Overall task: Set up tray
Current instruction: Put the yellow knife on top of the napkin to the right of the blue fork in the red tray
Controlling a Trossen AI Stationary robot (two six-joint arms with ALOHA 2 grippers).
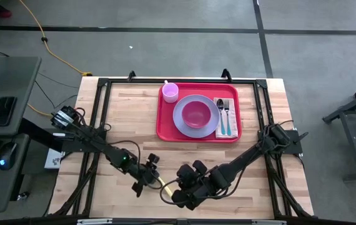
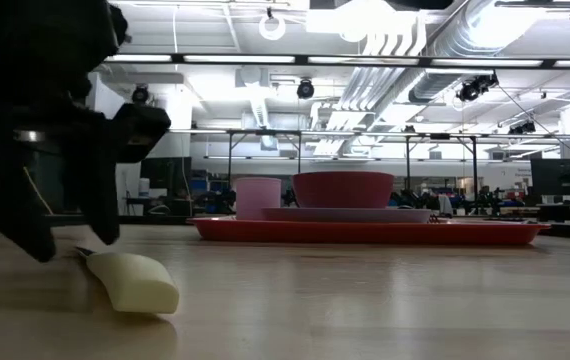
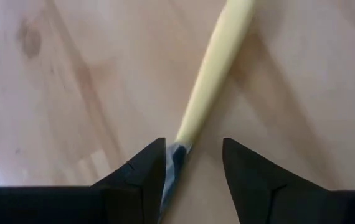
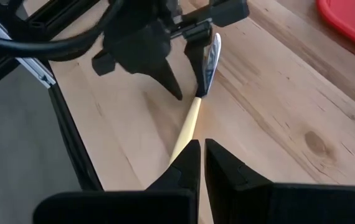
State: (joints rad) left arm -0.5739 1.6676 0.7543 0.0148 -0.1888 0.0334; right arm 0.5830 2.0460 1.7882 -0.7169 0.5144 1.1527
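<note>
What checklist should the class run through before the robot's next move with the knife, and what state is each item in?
1. Left pincer open: ok, fingers apart, blade against one finger.
2. Knife lying flat on the table: ok.
3. Right pincer clear of the knife: ok; it is shut, well above the handle's end.
4. Knife on the tray: not ok, it lies off the tray.
5. Plate, bowl, cup, spoon and fork on the tray: ok.
</note>
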